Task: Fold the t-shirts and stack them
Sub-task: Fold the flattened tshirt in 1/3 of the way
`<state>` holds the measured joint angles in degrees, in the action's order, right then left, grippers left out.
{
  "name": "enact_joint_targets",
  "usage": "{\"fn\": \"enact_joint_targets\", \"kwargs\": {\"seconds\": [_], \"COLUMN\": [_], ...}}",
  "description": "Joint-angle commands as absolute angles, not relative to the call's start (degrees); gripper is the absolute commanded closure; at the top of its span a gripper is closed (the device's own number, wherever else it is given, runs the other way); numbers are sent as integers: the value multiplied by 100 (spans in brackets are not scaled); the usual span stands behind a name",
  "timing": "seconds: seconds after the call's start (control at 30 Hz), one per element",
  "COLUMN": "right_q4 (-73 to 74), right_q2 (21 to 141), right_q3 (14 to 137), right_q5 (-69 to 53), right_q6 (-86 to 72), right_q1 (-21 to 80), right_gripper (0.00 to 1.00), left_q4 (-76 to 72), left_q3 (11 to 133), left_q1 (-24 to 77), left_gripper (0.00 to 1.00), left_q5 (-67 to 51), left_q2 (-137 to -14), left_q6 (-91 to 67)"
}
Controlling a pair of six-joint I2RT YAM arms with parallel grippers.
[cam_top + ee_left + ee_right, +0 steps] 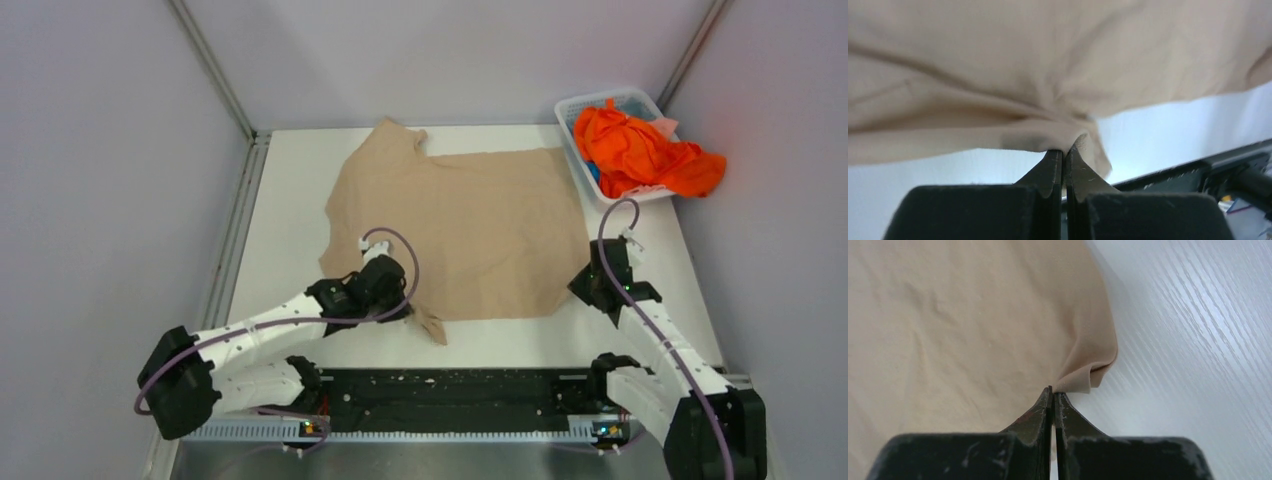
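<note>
A beige t-shirt (460,225) lies spread on the white table (300,200). My left gripper (395,300) is shut on the shirt's near left part; in the left wrist view the gripper (1064,150) pinches bunched beige cloth (1048,75) lifted off the table. My right gripper (592,285) is shut on the shirt's near right corner; in the right wrist view the gripper (1053,389) pinches a folded corner of the cloth (1088,375). An orange t-shirt (640,150) is heaped in the basket at the back right.
A white plastic basket (572,108) stands at the table's back right corner, the orange cloth spilling over its right side. A black rail (460,395) runs along the near edge between the arm bases. Grey walls close in the table.
</note>
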<state>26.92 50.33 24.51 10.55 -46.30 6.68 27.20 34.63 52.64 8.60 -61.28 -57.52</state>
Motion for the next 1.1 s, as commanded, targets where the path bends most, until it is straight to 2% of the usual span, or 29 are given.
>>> {"fn": "enact_joint_targets", "kwargs": {"seconds": [0.0, 0.33, 0.6, 1.07], "right_q4": [2178, 1957, 1855, 1495], "right_q2": [5593, 7203, 7812, 8328], "right_q3": [3202, 4728, 5286, 5522], "right_q5": [1082, 1369, 1678, 1891], "right_q6": [-4464, -4311, -4179, -4043], "right_q1": [640, 641, 637, 641], "right_gripper": [100, 100, 100, 100], "left_q4": [1978, 1994, 1530, 1317], "left_q3": [4138, 5734, 6051, 6747], "left_q1": [4508, 2905, 2195, 1779], "left_gripper": [100, 100, 100, 100], "left_q5": [580, 695, 994, 653], "left_q2": [-6501, -7609, -7664, -8686], "left_q6": [-4858, -4238, -3838, -3216]}}
